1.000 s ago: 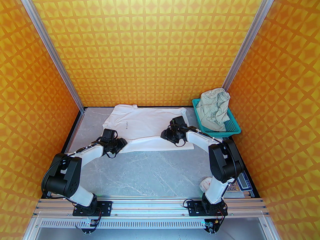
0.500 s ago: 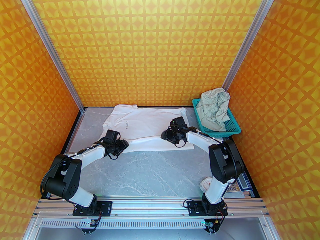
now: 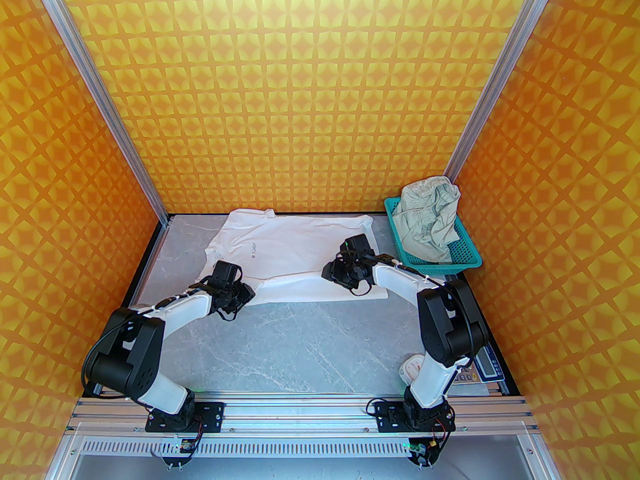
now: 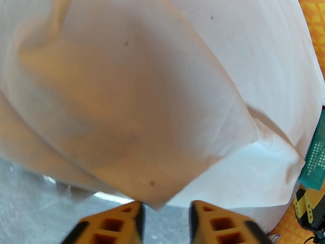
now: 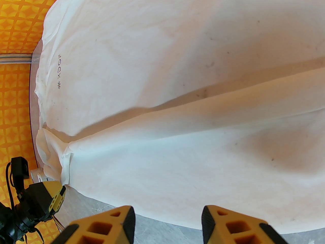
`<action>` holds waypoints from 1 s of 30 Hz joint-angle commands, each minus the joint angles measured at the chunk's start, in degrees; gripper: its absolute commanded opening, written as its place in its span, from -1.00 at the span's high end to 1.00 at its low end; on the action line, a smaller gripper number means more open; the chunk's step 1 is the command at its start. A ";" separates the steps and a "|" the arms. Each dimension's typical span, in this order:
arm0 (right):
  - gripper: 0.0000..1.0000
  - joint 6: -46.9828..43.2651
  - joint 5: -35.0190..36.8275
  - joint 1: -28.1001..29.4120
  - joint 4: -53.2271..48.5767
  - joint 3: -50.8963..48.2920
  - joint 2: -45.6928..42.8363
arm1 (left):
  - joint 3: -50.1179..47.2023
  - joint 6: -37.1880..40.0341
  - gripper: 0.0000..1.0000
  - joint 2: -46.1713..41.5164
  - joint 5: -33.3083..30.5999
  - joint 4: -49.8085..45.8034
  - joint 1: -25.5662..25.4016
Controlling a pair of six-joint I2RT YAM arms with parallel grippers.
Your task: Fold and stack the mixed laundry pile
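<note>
Top view: the white T-shirt (image 3: 295,248) was recorded spread flat across the far half of the grey tabletop (image 3: 310,338), its near edge folded over. The pale shorts (image 3: 427,218) were seen heaped in the teal basket (image 3: 470,258) at far right. The left gripper (image 3: 245,293) was noted at the shirt's near-left corner, and the right gripper (image 3: 332,273) at its near hem.

Left wrist: the jaws were seen apart, a folded cloth corner lying between the tips.

Right wrist: the jaws were seen apart at the hem, nothing gripped.
</note>
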 commanded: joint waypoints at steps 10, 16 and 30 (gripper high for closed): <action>0.05 -0.33 -0.06 0.01 0.11 0.46 -1.12 | 10.37 12.57 1.00 2.72 -2.85 -1.54 -0.22; 0.05 -0.80 0.19 -0.06 -0.83 1.50 -0.99 | 19.54 19.93 1.00 8.88 -2.85 -4.50 0.09; 0.04 -2.89 1.50 -0.81 -3.48 -0.25 -3.62 | 33.59 31.26 0.29 19.55 -2.49 -10.94 2.66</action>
